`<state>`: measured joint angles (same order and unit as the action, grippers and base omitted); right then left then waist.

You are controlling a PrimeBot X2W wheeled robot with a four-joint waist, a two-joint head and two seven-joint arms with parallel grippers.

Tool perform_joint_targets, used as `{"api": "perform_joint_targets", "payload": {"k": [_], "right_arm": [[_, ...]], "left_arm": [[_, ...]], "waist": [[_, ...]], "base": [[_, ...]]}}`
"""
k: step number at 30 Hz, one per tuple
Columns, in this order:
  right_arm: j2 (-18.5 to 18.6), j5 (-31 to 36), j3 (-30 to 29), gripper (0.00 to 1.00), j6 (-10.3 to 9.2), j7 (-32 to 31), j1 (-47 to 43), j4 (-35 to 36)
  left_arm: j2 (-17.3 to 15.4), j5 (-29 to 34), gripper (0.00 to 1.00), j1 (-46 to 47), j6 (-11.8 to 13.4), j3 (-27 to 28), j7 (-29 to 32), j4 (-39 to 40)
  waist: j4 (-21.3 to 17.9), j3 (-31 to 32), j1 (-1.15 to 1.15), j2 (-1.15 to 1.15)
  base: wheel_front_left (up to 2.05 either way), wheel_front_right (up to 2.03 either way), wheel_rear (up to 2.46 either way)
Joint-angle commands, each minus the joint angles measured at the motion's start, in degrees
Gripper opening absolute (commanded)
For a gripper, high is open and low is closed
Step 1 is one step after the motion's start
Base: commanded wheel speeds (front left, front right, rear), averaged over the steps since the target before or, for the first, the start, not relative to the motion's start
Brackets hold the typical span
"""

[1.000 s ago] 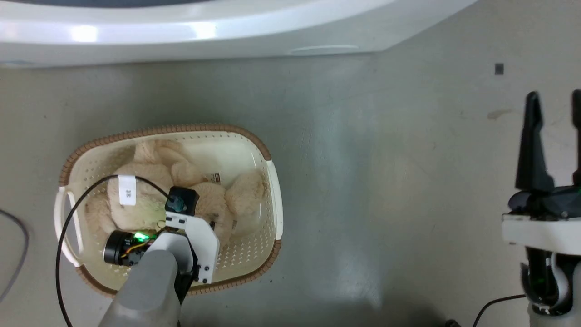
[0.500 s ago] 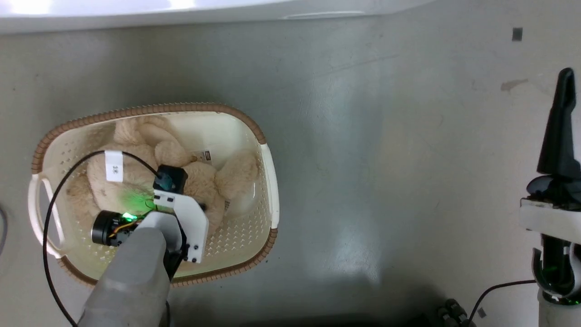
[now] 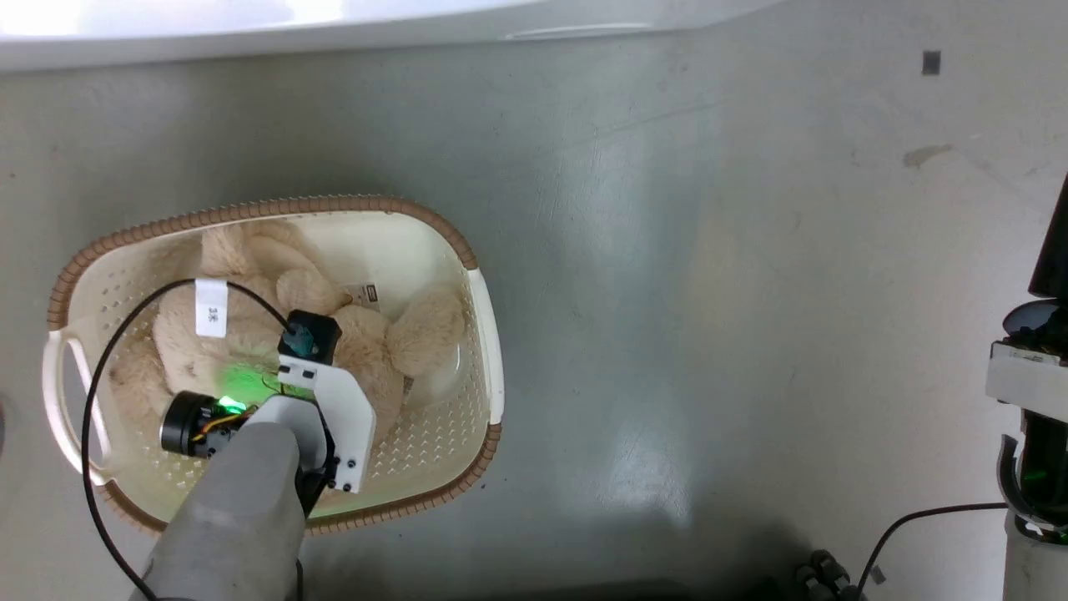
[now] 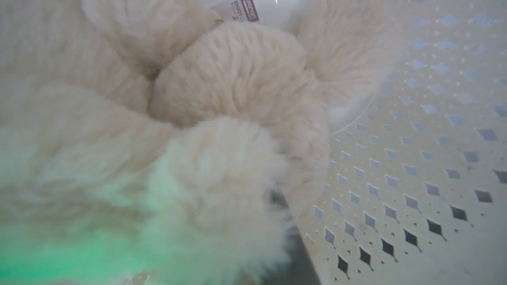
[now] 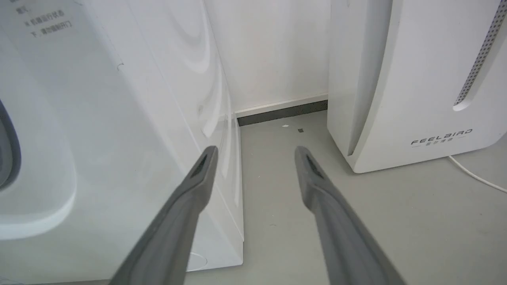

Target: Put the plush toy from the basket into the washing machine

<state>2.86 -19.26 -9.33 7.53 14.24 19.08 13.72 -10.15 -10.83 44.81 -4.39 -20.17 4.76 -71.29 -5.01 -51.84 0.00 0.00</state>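
The plush toy (image 3: 242,334) lies curled inside the basket (image 3: 250,207), at eight o'clock in the head view, on the grey floor (image 3: 667,334). The left gripper (image 4: 241,213) is sunk into the fur, with one dark finger (image 4: 297,261) showing at five o'clock of a fluffy lobe; whether the jaws are closed cannot be told. The washing machine (image 3: 250,25) runs along twelve o'clock, and the right gripper (image 5: 255,152), at three o'clock, has its jaws apart and empty.
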Motion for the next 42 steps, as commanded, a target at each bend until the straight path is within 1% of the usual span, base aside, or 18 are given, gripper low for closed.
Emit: {"api": "perform_joint_targets", "payload": {"k": [1,4,14,25,31,32,38,42], "right_arm": [[0.0,-0.6,-0.5,1.00,-0.04,0.7,1.0,0.2],[0.0,-0.5,-0.5,1.00,-0.04,0.8,0.3,-0.6],[0.0,0.3,-0.7,1.00,-0.04,0.8,-3.7,-3.7],[0.0,0.7,-0.5,1.00,-0.04,0.8,-9.7,-6.1],[0.0,1.2,-0.2,1.00,-0.04,0.8,-13.6,-7.2],[0.0,1.2,-0.2,1.00,-0.04,0.8,-13.6,-7.2],[0.0,1.0,-0.5,1.00,-0.04,0.8,-16.8,-8.0],[0.0,0.8,-0.5,1.00,-0.04,0.8,-18.7,-8.3]], "left_arm": [[0.3,-0.9,0.00,0.8,-0.5,-0.7,-0.8,-2.3],[1.0,-0.8,0.00,0.3,-1.1,-1.6,-2.6,-2.7],[3.2,-1.8,0.00,-4.0,-2.4,-3.3,-8.7,-2.7],[4.5,-2.9,0.00,-10.0,-3.0,-5.3,-16.5,-2.7],[5.2,-3.8,0.00,-12.6,-3.0,-5.7,-19.0,-1.7],[5.2,-3.8,0.00,-12.6,-3.0,-5.7,-19.0,-1.7],[5.3,-4.2,0.00,-14.9,-3.0,-6.1,-19.7,2.2],[4.7,-4.1,0.00,-16.8,-2.4,-5.6,-19.7,8.2]], "waist": [[0.2,1.0,0.00,0.00],[0.5,3.7,0.00,0.00],[2.4,15.7,0.00,0.00],[4.8,28.6,0.00,0.00],[6.4,35.0,0.00,0.00],[6.4,35.0,0.00,0.00],[7.4,40.2,0.00,0.00],[7.8,42.6,0.00,0.00]], "base": [[0.00,0.00,0.00],[0.00,0.00,0.00],[0.00,0.00,0.00],[0.00,0.00,0.00],[0.00,0.00,0.00],[0.00,0.00,0.00],[0.00,0.00,0.00],[0.00,0.00,0.00]]}}
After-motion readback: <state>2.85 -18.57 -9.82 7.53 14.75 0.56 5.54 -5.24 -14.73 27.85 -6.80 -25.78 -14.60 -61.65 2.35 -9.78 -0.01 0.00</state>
